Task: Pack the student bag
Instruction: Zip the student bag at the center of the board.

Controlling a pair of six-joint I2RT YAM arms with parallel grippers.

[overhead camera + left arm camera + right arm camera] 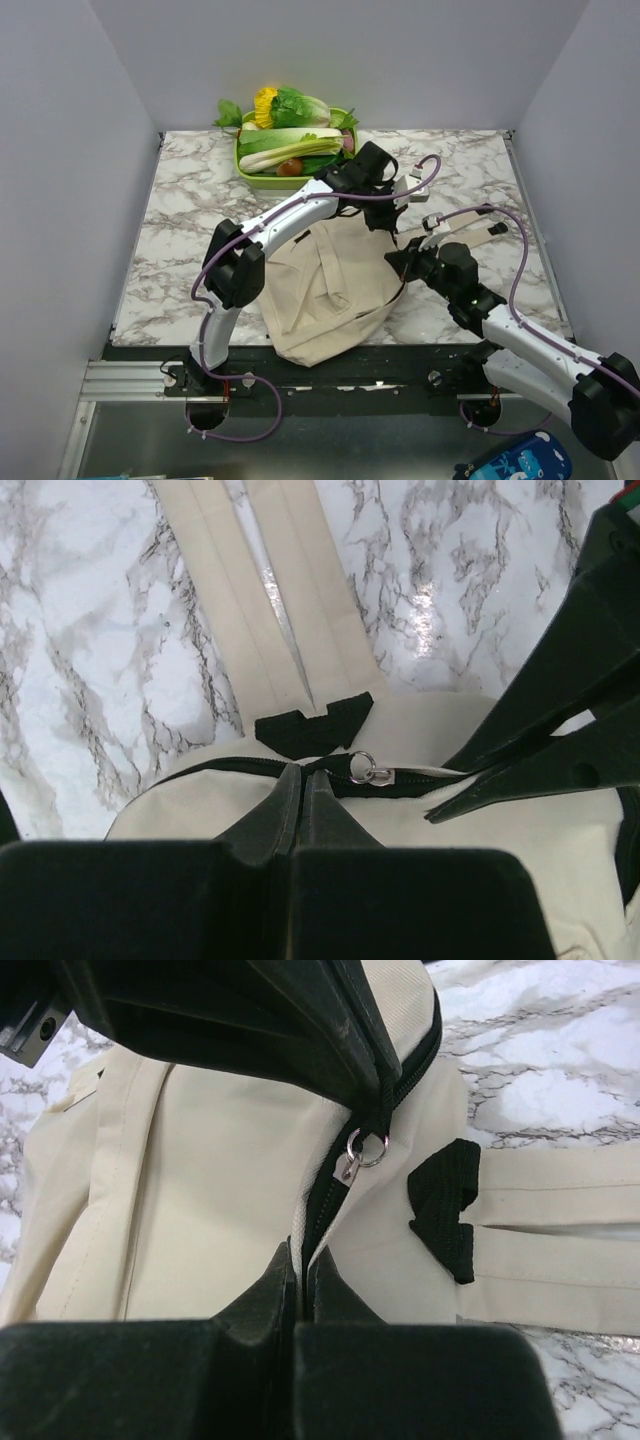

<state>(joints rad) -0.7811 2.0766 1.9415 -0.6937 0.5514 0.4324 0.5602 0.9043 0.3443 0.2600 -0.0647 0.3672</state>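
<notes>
The beige student bag (pixel 320 290) lies flat on the marble table, its straps (pixel 470 235) stretched to the right. My left gripper (pixel 378 212) is at the bag's top edge, shut on the black zip pull (pixel 335 762) beside the metal ring (pixel 365 768). My right gripper (pixel 402 262) is shut on the bag's zip edge (pixel 318 1210), just below the same ring (pixel 365 1150). The zip runs black across the bag's top (pixel 200 770). The left fingers (pixel 300 1030) show above in the right wrist view, and the right fingers (pixel 545 755) show in the left wrist view.
A green tray (pixel 262 180) of vegetables stands at the table's back, just behind the left wrist. A blue patterned item (pixel 515 462) lies below the table's front edge at the right. Grey walls close in both sides and the back.
</notes>
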